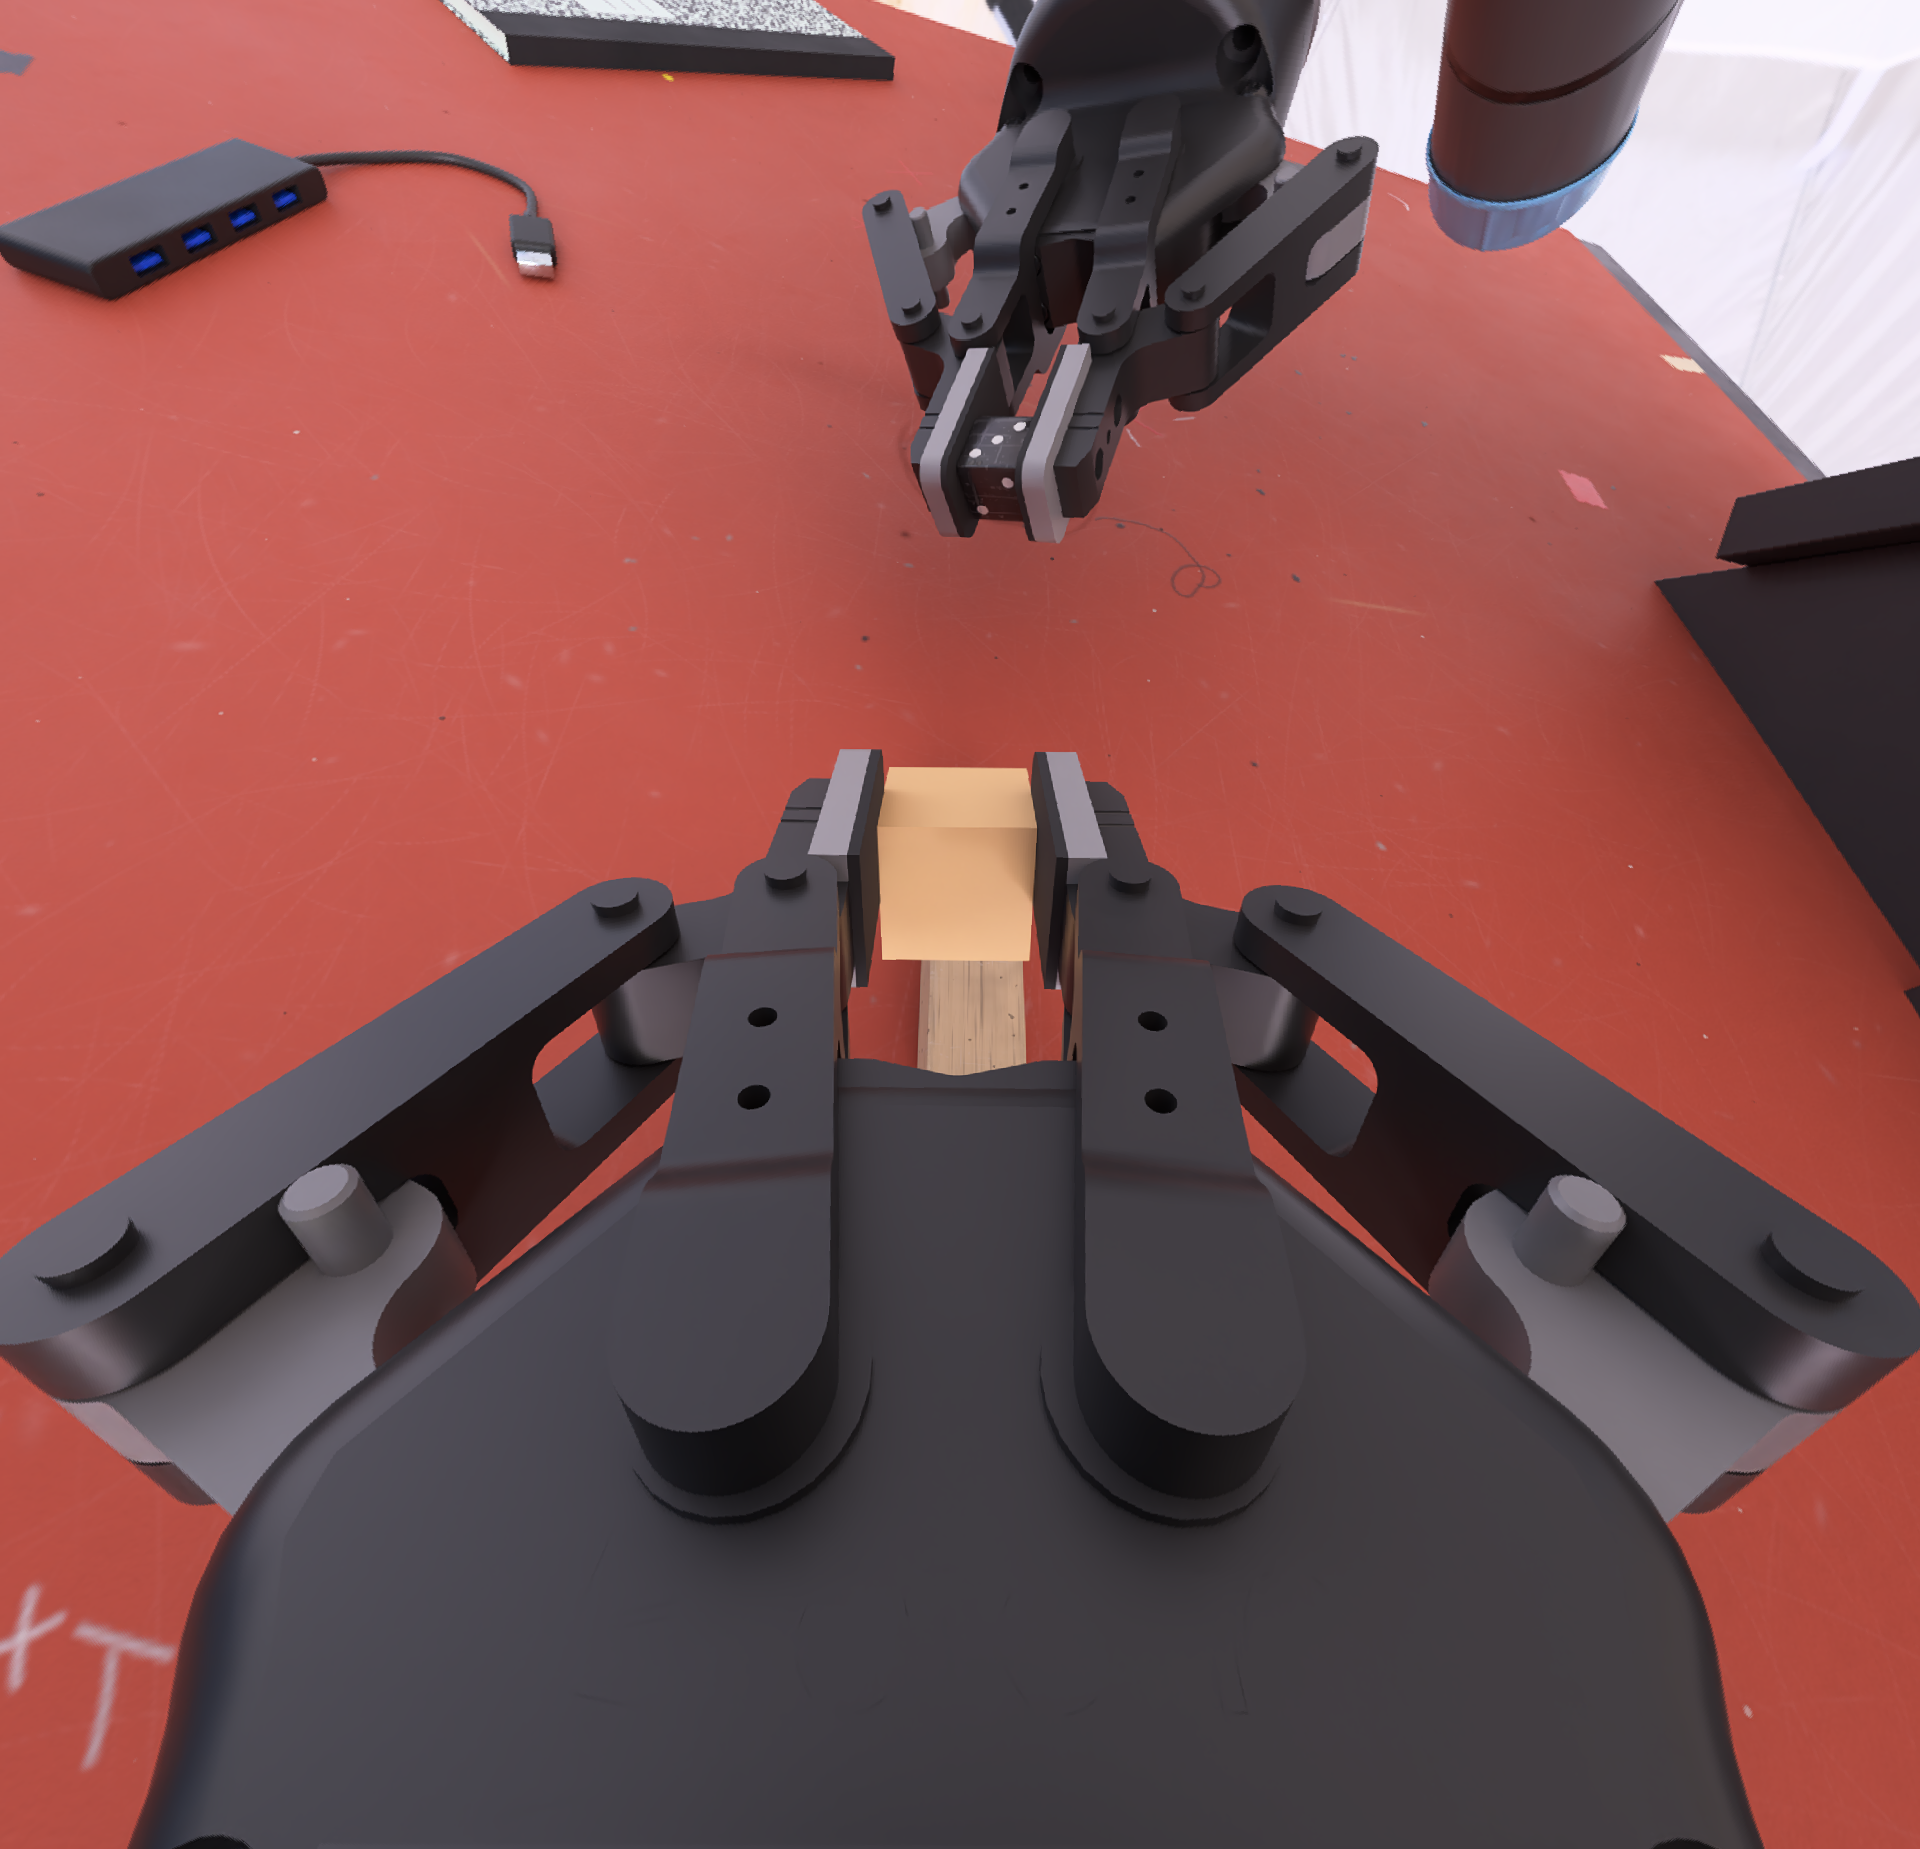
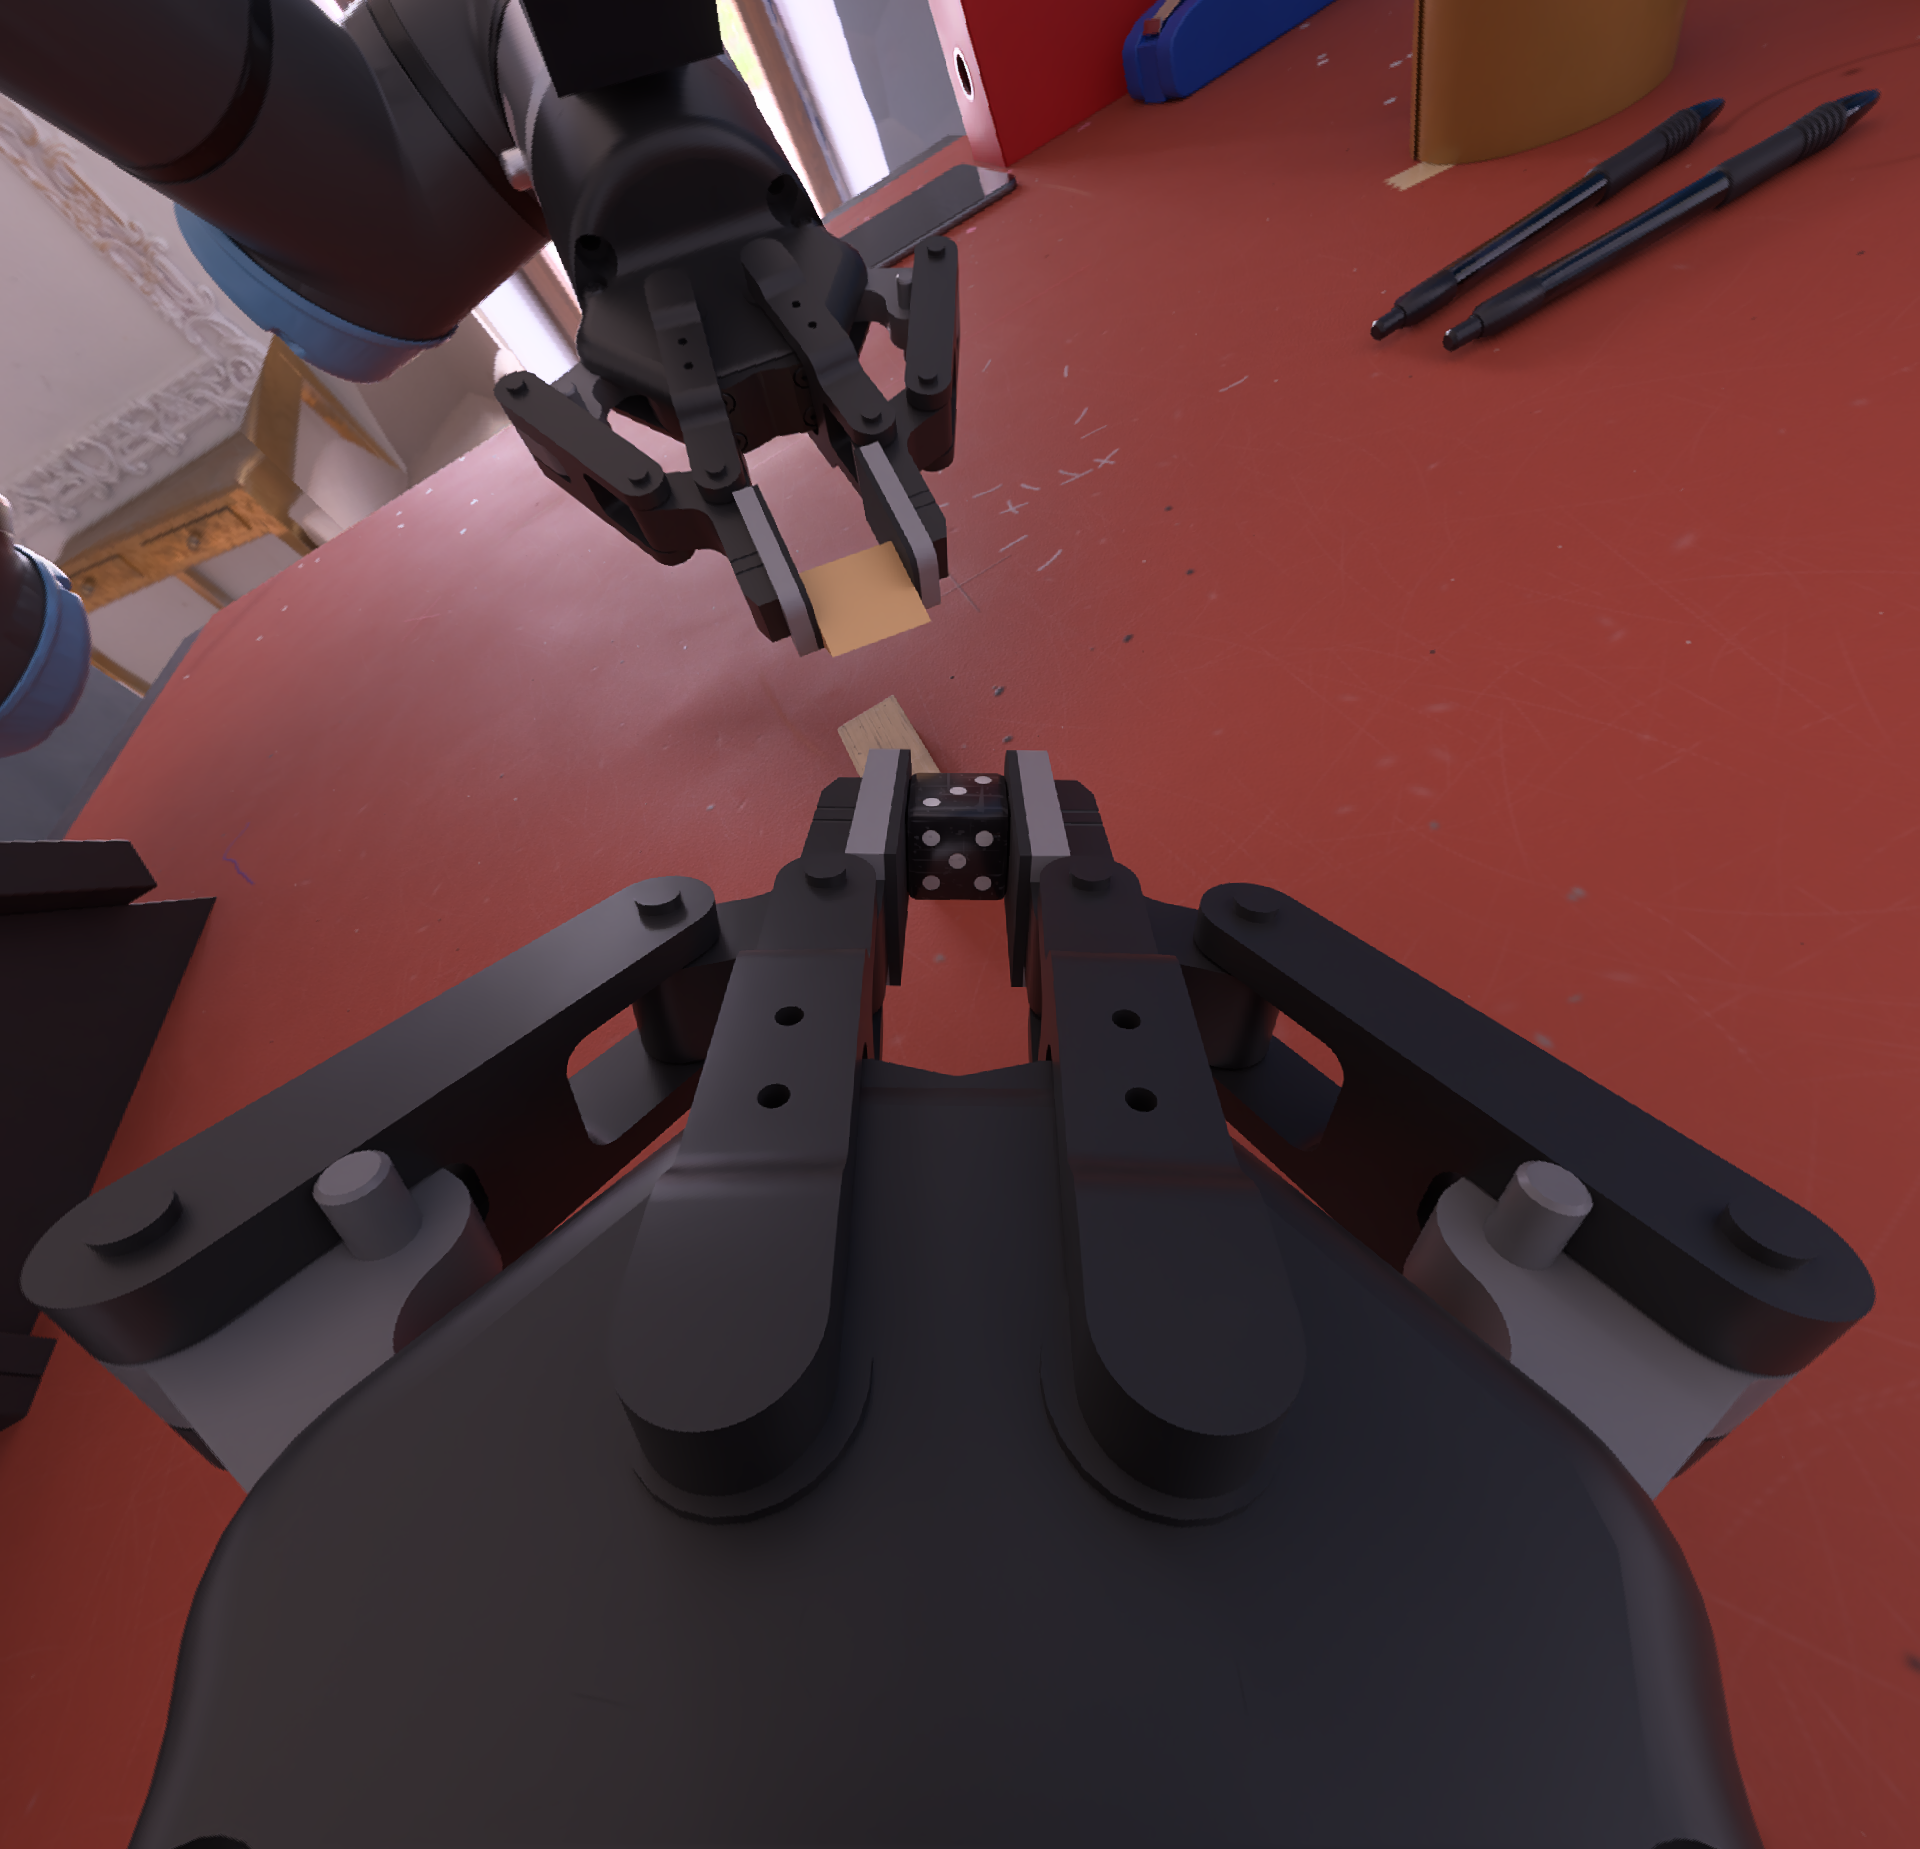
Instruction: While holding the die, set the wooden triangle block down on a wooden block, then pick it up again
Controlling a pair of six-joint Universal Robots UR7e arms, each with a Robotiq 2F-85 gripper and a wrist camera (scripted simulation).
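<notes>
My left gripper (image 1: 956,791) is shut on the light tan wooden triangle block (image 1: 956,864) and holds it above a pale wooden block (image 1: 971,1015) that lies on the red table. In the right wrist view the left gripper (image 2: 862,604) holds the triangle block (image 2: 864,599) clear above the wooden block (image 2: 878,734). My right gripper (image 2: 958,797) is shut on a black die with white pips (image 2: 958,843). In the left wrist view the right gripper (image 1: 1003,511) holds the die (image 1: 995,469) just over the table, beyond the triangle block.
A USB hub (image 1: 166,220) with its cable and a speckled notebook (image 1: 634,2) lie at the far left. A dark box (image 1: 1829,656) stands at the right. Two pens (image 2: 1621,220), a red binder (image 2: 1049,23), a blue stapler-like object (image 2: 1247,2) and an orange holder (image 2: 1548,43) lie farther off.
</notes>
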